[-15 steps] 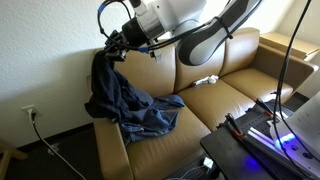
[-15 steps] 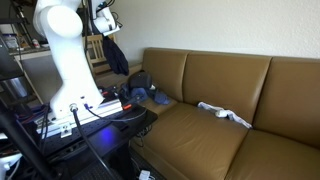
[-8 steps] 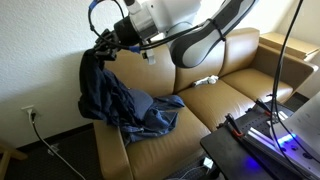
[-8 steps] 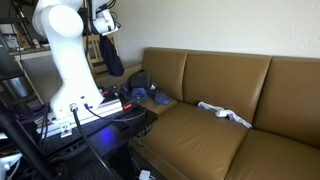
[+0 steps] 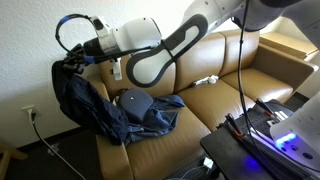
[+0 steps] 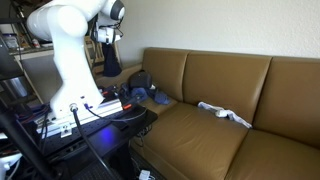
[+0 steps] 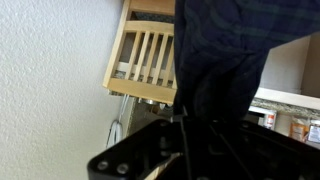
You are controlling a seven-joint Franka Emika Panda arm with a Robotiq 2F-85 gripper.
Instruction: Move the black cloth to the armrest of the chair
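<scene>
The black cloth (image 5: 95,100) is a big dark blue-black piece. Its top is bunched in my gripper (image 5: 72,62), which is shut on it beyond the left end of the brown sofa. From there the cloth hangs down freely by the sofa's armrest (image 5: 112,152). In an exterior view the cloth (image 6: 110,58) hangs from the gripper (image 6: 105,36) beside the white arm. In the wrist view the cloth (image 7: 225,50) fills the upper right, and the gripper (image 7: 190,125) is dark and hard to make out.
A white rag (image 5: 207,79) lies on the middle seat and also shows in an exterior view (image 6: 225,114). A wall outlet with a cable (image 5: 30,113) is low on the left. A wooden slatted chair (image 7: 145,55) stands by the wall. The stand with blue lights (image 5: 265,130) is in front.
My gripper has carried the cloth's top leftward and a little lower, from above the backrest corner to beyond the sofa's end. More cloth now hangs by the armrest side.
</scene>
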